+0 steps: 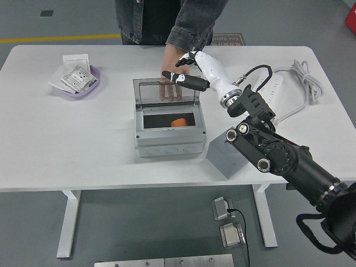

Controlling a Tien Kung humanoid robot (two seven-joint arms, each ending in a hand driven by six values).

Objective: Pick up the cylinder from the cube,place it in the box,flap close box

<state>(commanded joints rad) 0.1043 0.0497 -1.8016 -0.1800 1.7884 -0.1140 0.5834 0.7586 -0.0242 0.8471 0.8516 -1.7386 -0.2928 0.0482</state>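
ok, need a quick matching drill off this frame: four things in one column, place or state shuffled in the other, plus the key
Things:
1. orange cylinder
2. box lid
3. grey cube
4. purple dish

Place or state:
A. standing upright, open
B. far left of the table, holding packets
C. inside the box
D. right of the box, partly behind the robot's arm

Pairs: 1-C, 2-A, 3-D, 4-B

Extra: the right hand is up by the lid's top right corner, holding nothing; a person's hand rests on the table behind the lid.
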